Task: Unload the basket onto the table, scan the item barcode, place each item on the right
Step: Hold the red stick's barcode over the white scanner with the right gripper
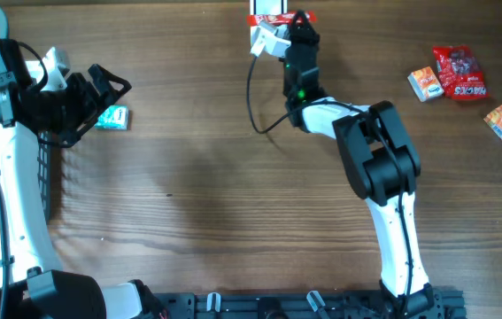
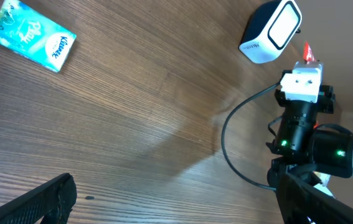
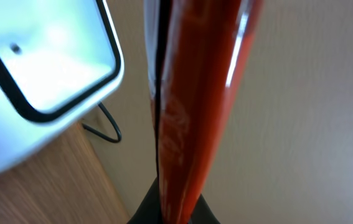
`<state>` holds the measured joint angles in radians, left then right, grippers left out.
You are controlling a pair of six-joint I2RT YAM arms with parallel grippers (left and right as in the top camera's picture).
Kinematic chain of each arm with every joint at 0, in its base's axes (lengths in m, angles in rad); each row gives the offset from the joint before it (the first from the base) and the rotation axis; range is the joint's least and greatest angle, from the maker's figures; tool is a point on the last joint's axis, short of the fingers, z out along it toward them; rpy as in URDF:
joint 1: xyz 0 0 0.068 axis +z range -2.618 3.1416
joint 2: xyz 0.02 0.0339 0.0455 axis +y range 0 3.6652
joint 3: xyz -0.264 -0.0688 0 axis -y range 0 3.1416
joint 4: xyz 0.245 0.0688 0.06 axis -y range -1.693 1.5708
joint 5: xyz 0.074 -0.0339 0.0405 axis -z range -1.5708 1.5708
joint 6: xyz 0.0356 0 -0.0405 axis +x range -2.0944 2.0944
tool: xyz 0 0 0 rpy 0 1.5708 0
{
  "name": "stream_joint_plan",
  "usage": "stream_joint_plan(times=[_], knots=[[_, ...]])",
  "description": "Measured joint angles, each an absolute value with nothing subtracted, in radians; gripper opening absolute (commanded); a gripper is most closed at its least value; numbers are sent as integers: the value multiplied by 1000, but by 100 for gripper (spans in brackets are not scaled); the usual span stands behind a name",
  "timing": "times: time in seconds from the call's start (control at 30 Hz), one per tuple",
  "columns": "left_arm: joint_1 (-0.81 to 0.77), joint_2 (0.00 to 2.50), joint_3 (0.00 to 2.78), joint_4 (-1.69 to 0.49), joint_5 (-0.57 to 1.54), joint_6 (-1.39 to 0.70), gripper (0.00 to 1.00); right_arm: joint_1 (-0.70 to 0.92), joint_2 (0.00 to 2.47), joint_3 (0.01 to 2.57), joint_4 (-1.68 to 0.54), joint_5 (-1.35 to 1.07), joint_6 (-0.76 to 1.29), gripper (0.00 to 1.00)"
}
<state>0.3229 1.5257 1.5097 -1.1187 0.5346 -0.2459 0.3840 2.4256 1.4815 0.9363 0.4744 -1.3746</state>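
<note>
Brown wood-grain table (image 1: 189, 204) shows in all 3 views, with a pale wall behind its far edge. At that far edge the right claw (image 1: 297, 21) is clamped tight on a red packet (image 3: 195, 112), which stands on edge straight out from between its 2 fingers. The wrist view shows it so close and blurred that no print or barcode can be read, and its top runs out of frame. Just left of the claw in that view sits the white scanner (image 3: 39, 56) with its black-rimmed bright window — only 1 corner of it fits in the picture, and whether packet and scanner touch cannot be told. From overhead the scanner is mostly cut off by the top edge, but most of the packet shows. A black cable (image 1: 255, 97) loops above the wood behind the claw, beside the arm. The left claw (image 1: 100, 105) hangs well apart from all this, its jaws spread wide with nothing between them; a teal tissue pack (image 1: 113, 117) lies flat on the table ahead of it and off to one side, untouched. Under that arm a dark wire rack (image 1: 51, 182) is half hidden and hard to make out. Far off to the right claw's right lie a red snack bag (image 1: 459, 71) and 2 small orange boxes (image 1: 425, 84) — beyond them a pale object is clipped by the frame edge.
</note>
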Motion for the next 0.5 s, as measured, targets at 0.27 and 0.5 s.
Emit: stream_joint_plan(times=[0.27, 0.5], knots=[[323, 1526, 1510, -1119, 535, -246, 100, 335, 2426, 1482, 854, 468, -1299, 4], [323, 1526, 1510, -1119, 535, -246, 100, 333, 2426, 1481, 772, 482, -1277, 4]])
